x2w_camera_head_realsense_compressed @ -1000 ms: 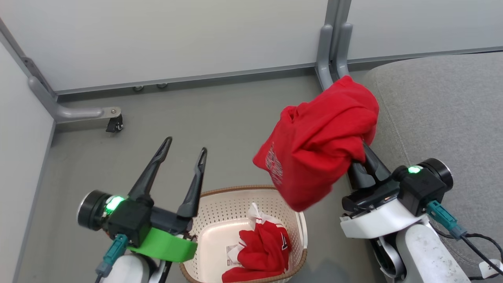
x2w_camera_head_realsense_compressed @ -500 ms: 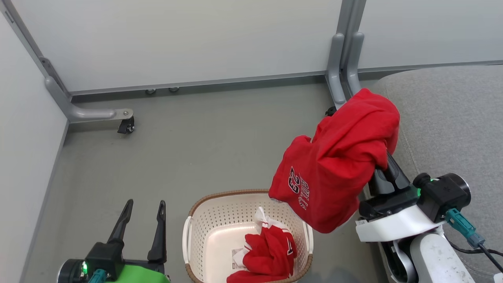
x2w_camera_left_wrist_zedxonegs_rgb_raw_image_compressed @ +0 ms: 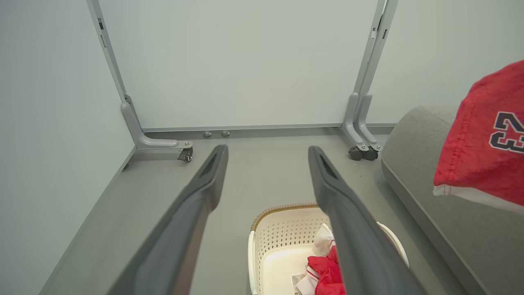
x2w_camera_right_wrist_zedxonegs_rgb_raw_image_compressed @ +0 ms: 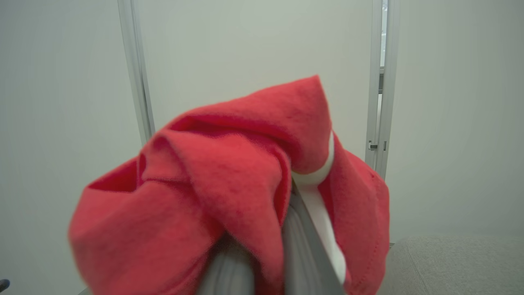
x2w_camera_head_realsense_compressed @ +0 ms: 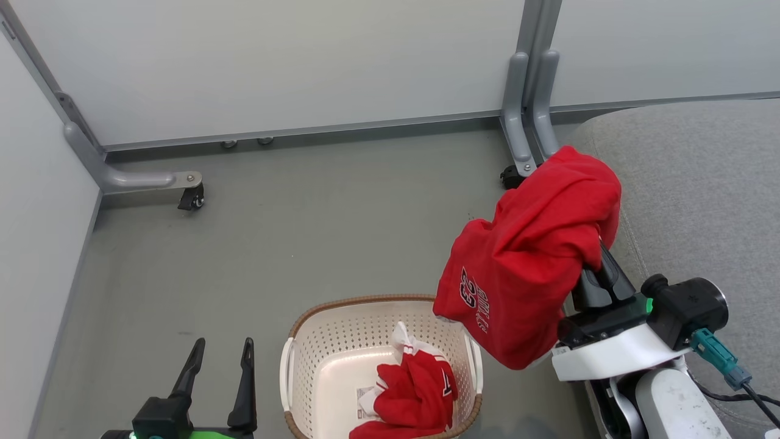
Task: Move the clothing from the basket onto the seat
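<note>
The right claw (x2w_camera_head_realsense_compressed: 600, 277) was clamped on the "23" jersey (x2w_camera_head_realsense_compressed: 530, 262), which hung bunched over its fingers — up in the air, between the basket (x2w_camera_head_realsense_compressed: 341, 303) and the seat (x2w_camera_head_realsense_compressed: 701, 183), close to the seat's edge. The other jersey (x2w_camera_head_realsense_compressed: 414, 393) lay crumpled in the basket. The left claw (x2w_camera_head_realsense_compressed: 223, 347) stood spread wide and empty, left of the basket — over the floor (x2w_camera_head_realsense_compressed: 304, 213).

Soft matt red cloth jersey (x2w_camera_head_realsense_compressed: 536, 244), smooth perforated plastic basket (x2w_camera_head_realsense_compressed: 329, 341), coarse woven seat (x2w_camera_head_realsense_compressed: 701, 183).
</note>
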Controlling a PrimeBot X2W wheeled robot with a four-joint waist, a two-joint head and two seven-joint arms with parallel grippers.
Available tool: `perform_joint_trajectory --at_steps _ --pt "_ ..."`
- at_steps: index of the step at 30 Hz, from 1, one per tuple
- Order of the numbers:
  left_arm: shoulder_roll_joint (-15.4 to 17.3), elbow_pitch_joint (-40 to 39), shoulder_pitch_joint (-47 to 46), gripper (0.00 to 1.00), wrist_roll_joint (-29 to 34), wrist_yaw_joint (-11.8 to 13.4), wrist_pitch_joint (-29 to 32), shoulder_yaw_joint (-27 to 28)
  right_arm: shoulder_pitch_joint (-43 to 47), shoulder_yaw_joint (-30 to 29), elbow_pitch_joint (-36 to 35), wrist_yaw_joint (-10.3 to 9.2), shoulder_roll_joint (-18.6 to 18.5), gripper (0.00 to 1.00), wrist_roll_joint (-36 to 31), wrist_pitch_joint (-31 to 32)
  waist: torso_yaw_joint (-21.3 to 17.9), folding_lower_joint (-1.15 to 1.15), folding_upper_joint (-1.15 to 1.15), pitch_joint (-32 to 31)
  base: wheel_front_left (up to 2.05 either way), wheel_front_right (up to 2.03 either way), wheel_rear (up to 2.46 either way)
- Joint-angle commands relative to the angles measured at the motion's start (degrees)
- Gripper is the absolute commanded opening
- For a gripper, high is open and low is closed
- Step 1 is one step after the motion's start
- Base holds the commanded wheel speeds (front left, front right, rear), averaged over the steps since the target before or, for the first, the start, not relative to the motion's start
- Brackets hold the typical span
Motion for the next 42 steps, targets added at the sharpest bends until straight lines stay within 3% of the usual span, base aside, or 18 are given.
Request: perform_joint_trajectory --at_steps 1,6,12,31,42 --pt "0.0 0.04 -0.2 1.0 -0.75 -0.14 -0.01 -0.09 0.27 -0.15 0.0 -0.06 -0.15 0.0 0.14 -0.2 -0.19 0.0 0.0 -0.02 0.0 0.0 0.0" --pt "0.0 -0.1 -0.35 1.0 -0.83 -0.14 -0.01 -0.49 -0.37 0.0 0.05 -0.06 -0.39 0.0 -0.03 -0.2 -1.75 0.0 0.0 -0.09 0.0 0.0 0.0" --pt "0.01 -0.05 -0.46 1.0 -1.72 -0.15 -0.01 -0.41 -0.97 0.01 -0.05 -0.06 -0.78 0.0 -0.13 -0.2 -6.43 0.0 0.0 0.4 0.0 0.0 0.0" --pt "0.05 0.03 -4.63 1.0 -1.12 -0.14 -0.01 -0.93 -0.59 -4.59 -1.27 -0.06 -1.76 0.0 -0.61 -0.2 -29.14 0.0 0.0 5.08 0.0 0.0 0.0" --pt "1.18 2.58 -10.45 1.0 -1.01 -0.13 -0.01 -7.9 1.75 -12.18 -4.53 -0.06 -0.19 0.0 -2.52 -0.2 -32.14 0.0 0.0 8.95 0.0 0.0 0.0"
